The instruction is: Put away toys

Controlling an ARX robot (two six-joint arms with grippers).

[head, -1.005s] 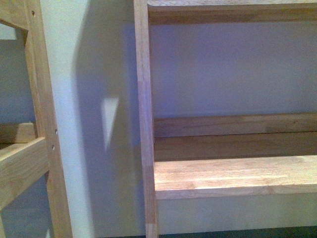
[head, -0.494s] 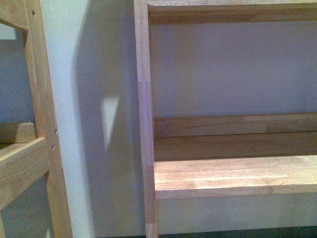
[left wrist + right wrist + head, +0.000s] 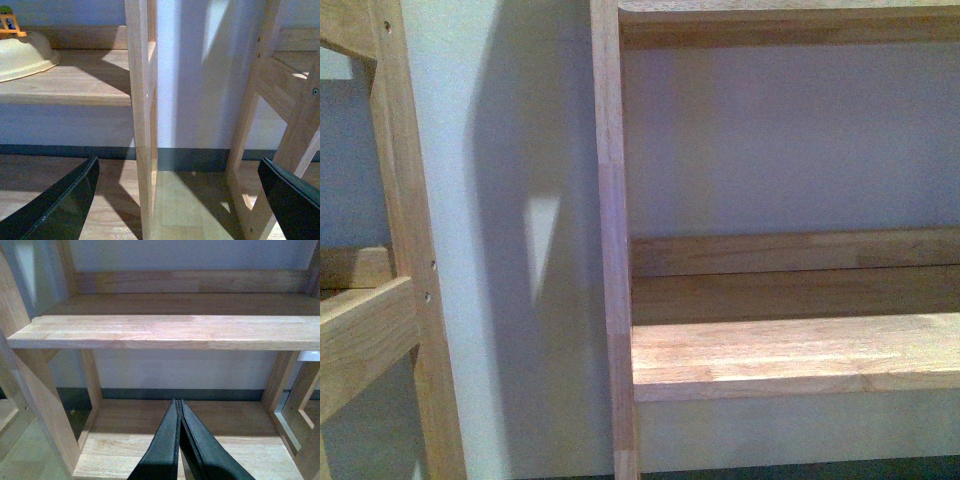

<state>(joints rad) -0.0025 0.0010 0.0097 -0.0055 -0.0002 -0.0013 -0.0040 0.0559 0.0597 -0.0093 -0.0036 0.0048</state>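
Pale wall behind two light wooden shelf units (image 3: 790,355), with a wooden upright post (image 3: 141,120) right ahead of the left gripper (image 3: 177,200), which is spread wide and holding nothing. Right gripper (image 3: 179,440) is pinched closed on nothing, low in front of a bare wooden shelf board (image 3: 165,331). A cream rounded bowl-like thing (image 3: 22,55) sits on another shelf; no plush toy shows anywhere.

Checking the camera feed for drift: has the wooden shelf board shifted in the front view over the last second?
No. The shelf board sits at the same place against the upright post as before.

Matt, light-grained wooden shelf (image 3: 790,355); smooth painted wall (image 3: 510,150); glossy dark tool fingers (image 3: 165,450).
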